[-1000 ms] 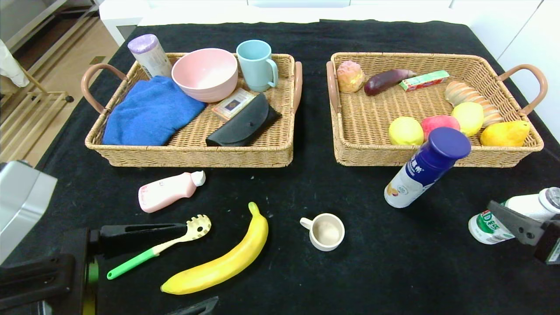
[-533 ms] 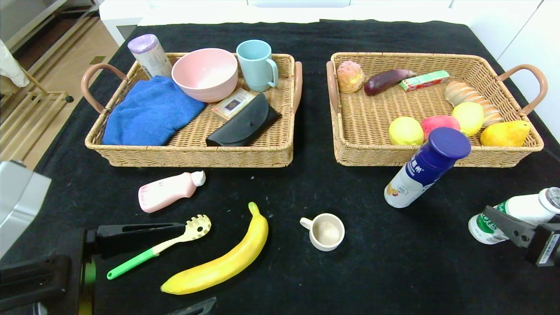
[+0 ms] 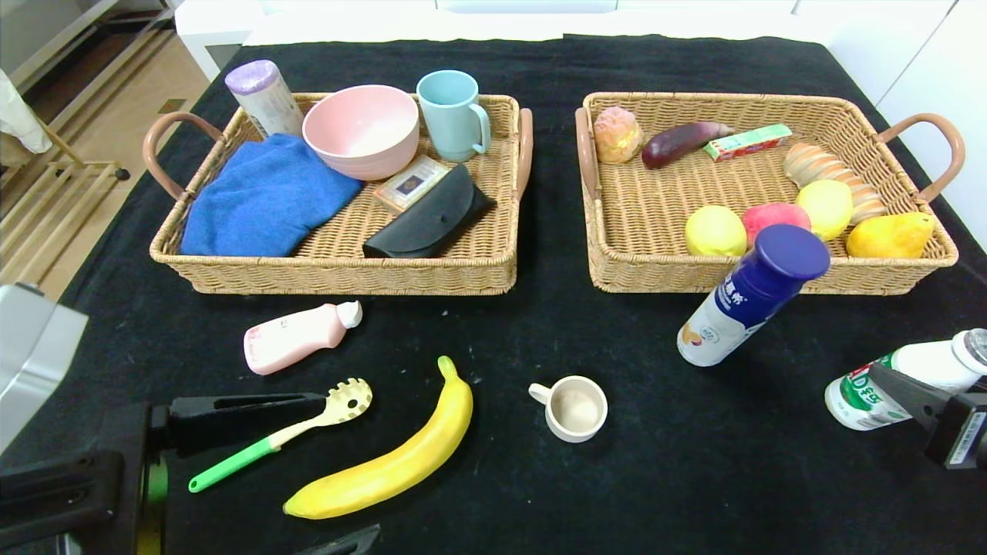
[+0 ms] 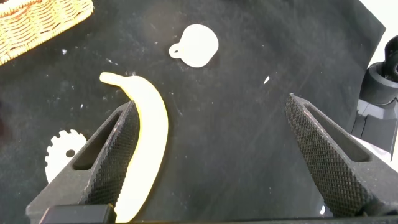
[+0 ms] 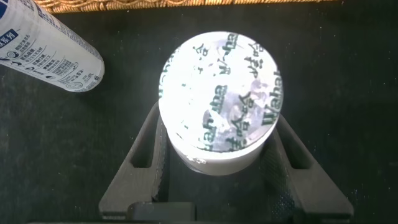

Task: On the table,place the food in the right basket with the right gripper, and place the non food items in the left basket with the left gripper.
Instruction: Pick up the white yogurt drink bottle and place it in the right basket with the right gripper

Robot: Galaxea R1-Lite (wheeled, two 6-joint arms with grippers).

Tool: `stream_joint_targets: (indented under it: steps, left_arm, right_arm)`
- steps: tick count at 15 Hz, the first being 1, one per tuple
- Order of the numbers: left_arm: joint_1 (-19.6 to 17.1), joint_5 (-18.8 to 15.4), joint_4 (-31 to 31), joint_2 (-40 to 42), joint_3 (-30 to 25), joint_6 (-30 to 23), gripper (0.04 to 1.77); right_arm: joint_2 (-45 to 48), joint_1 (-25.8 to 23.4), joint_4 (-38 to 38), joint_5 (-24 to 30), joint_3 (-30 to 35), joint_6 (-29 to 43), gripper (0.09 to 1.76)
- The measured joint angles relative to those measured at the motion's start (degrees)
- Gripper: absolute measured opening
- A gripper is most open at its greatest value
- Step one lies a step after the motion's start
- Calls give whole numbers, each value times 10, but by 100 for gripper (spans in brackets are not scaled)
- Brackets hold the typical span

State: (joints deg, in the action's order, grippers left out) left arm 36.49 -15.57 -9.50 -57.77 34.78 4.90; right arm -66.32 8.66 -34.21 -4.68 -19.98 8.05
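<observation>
Head view: the white bottle (image 3: 898, 381) with green lettering stands on the black table (image 3: 540, 493) at its right front edge, leaning so its foil-sealed cap tips toward the right edge, its long axis close to upright. The right end effector (image 3: 910, 397) is at the bottle; its dark finger crosses the bottle's lower body and hides part of the label, and the rest of it is cut off by the picture's edge. In the right wrist view the two ribbed fingers (image 5: 146, 165) flank the round bottle, pressed to its sides, closed on it. The crinkled foil top (image 5: 217, 99) fills that view and hides the body beneath.

Beside it a blue-capped bottle (image 3: 748, 297) stands tilted, just before the right basket (image 3: 771, 281), woven wicker with fruit inside.

The left end effector (image 4: 211, 155) hangs low over the near left of the table, fingers spread wide and holding nothing, with the banana (image 3: 393, 462) lying between them in its wrist view.
</observation>
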Motion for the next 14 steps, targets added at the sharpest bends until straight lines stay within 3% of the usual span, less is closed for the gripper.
stream_joint_targets:
  steps: [11,14]
  left_arm:
    - [0,1,0,-1,-3,4,172]
    - [0,1,0,-2,-4,4,172]
  right_arm:
    - [24,2,7,7,-5,-7,87]
    - [66,5,85,9,-49,-17,87]
